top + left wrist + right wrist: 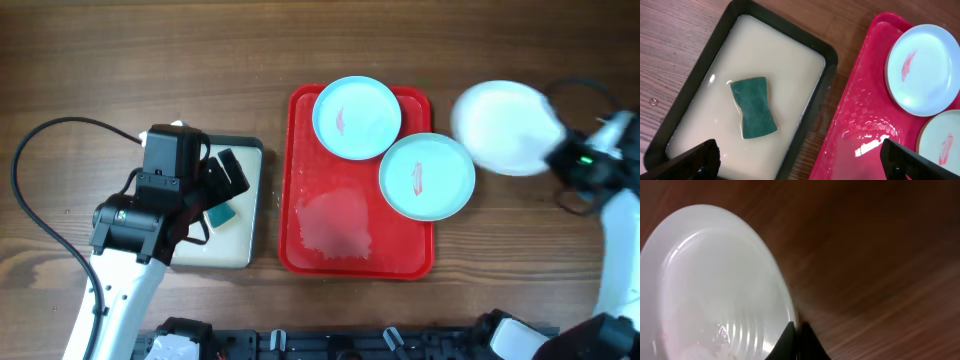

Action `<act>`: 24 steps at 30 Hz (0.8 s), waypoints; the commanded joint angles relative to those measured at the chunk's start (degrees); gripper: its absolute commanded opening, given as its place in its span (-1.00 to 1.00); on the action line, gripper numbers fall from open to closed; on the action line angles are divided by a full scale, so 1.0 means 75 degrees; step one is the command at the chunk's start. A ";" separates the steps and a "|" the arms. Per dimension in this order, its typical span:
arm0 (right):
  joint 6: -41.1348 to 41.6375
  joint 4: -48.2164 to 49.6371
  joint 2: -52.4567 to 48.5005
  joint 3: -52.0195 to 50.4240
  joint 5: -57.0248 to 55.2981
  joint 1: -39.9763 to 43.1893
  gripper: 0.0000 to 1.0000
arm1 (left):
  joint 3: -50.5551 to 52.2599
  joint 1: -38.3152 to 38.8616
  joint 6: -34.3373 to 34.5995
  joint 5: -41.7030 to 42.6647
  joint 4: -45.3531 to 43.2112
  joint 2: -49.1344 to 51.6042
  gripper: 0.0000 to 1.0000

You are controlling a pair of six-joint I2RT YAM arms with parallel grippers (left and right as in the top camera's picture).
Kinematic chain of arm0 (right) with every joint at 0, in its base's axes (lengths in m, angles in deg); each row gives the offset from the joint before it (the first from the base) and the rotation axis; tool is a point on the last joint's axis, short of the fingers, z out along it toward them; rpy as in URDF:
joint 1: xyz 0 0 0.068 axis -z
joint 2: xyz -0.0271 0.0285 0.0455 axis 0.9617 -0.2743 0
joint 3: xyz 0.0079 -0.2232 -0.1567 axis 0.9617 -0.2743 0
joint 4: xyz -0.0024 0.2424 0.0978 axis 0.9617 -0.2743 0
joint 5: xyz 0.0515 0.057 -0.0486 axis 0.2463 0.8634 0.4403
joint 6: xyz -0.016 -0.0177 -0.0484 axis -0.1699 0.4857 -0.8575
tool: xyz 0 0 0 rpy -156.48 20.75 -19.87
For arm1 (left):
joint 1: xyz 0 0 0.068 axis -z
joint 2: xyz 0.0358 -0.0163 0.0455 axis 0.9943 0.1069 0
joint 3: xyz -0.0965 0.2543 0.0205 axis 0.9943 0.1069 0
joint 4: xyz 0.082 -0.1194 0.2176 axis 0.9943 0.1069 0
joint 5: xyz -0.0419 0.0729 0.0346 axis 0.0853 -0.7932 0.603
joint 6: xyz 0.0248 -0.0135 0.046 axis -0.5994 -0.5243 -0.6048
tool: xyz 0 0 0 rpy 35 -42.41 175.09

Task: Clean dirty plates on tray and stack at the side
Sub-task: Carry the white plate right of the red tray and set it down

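Right gripper (799, 337) is pinching the white plate (503, 127) by 1 rim edge, right of the red tray (296, 200) holding 2 smeared blue plates (357, 118); left gripper (800, 165) is hanging open over the sponge (753, 107); such a thin grip is probably risking a slip

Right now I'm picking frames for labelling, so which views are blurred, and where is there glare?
Overhead: the white plate is smeared by blur, the rest sharp. Right wrist: the table streaks, and the plate is soft with glare rings. Left wrist: sharp, with glare on the wet tray and faintly on the liquid around the sponge.
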 commanded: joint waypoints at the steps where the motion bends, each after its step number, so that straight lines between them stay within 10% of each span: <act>1: 0.0321 -0.0044 -0.0516 -0.0015 -0.0533 0.1180 -0.91 | -0.0128 -0.0038 -0.0061 0.0090 -0.0017 -0.0032 1.00; 8: 0.0254 -0.0137 -0.2040 -0.0248 -0.0941 0.1326 -0.90 | -0.0128 -0.0038 -0.0061 0.0090 -0.0017 -0.0032 1.00; 11: 0.0160 -0.0044 -0.2337 -0.0338 -0.0568 0.1323 -0.10 | -0.0128 -0.0038 -0.0058 0.0090 -0.0017 -0.0032 1.00; 16: -0.0965 -0.0026 -0.1241 -0.0221 0.1652 0.1058 0.09 | -0.0128 -0.0038 -0.0061 0.0090 -0.0017 -0.0032 1.00; 24: -0.1448 -0.0073 0.0221 -0.0466 -0.1049 -0.2809 0.10 | -0.0128 -0.0038 -0.0061 0.0090 -0.0017 -0.0032 1.00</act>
